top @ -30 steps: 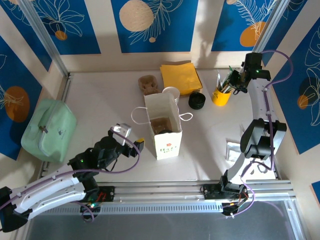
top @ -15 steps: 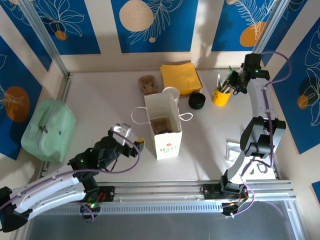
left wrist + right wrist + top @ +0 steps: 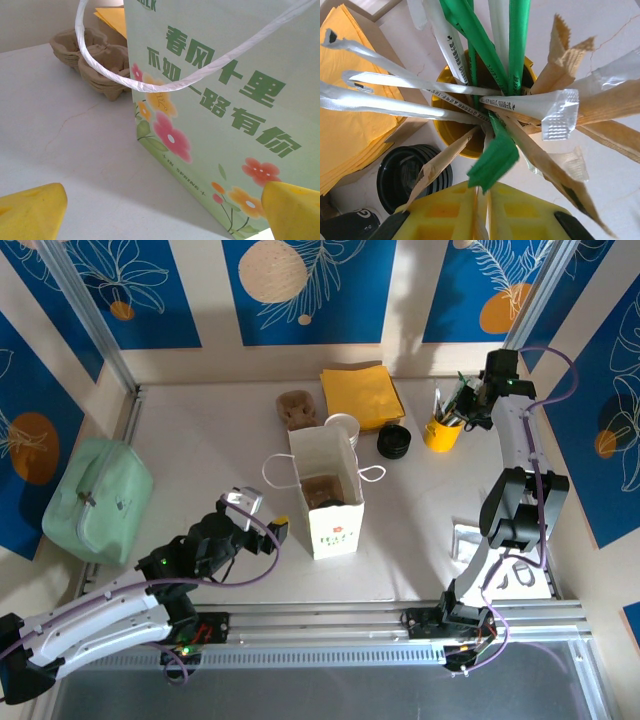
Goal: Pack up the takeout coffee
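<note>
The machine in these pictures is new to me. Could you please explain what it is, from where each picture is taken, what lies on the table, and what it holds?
These are two robot arms bolted side by side. The wide picture comes from a camera above them; the two close pictures come from cameras on their wrists. On the table stand a paper bag, a green pouch, yellow napkins, a cardboard cup carrier, black lids and a yellow cup of straws. The left gripper, wide open, holds nothing and faces the bag. The right gripper is over the yellow cup, closed, it seems, on a wrapped stick.
</note>
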### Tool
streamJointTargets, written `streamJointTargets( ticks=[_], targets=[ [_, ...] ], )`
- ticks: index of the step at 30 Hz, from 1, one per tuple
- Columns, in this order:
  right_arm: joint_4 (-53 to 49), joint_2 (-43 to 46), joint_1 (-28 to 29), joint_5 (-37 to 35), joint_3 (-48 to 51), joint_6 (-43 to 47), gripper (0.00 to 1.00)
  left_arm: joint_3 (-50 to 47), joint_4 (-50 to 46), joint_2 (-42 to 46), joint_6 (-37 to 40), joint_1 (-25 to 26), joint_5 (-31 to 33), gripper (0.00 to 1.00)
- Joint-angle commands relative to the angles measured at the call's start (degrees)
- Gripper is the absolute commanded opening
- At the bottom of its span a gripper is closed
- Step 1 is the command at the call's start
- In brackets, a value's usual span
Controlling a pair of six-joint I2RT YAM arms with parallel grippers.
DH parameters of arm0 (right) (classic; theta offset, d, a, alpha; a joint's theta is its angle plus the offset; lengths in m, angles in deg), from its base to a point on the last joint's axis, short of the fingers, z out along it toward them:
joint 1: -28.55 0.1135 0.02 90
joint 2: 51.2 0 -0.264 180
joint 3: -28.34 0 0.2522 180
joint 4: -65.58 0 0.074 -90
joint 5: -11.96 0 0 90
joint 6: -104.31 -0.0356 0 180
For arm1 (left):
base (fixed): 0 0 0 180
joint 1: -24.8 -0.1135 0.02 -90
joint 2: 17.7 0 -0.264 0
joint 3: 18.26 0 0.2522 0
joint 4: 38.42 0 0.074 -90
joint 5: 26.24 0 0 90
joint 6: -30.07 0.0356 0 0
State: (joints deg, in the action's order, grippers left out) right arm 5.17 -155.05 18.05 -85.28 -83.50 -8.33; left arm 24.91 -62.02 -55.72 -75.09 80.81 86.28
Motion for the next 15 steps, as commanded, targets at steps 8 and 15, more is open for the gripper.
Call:
streamJointTargets(
  ticks=[8,15],
  targets=[
    [-5.94,4.21,1.28,-0.90,-5.47,3.14,0.11,0.25,0.86,0.18,-0.97,0.42,-0.62,1.00],
    [-13.01,9.07,2.01,-1.24,-8.37,4.09,0.11,0.47,1.15,-0.06,-0.93,0.42,-0.90,0.99]
  ],
)
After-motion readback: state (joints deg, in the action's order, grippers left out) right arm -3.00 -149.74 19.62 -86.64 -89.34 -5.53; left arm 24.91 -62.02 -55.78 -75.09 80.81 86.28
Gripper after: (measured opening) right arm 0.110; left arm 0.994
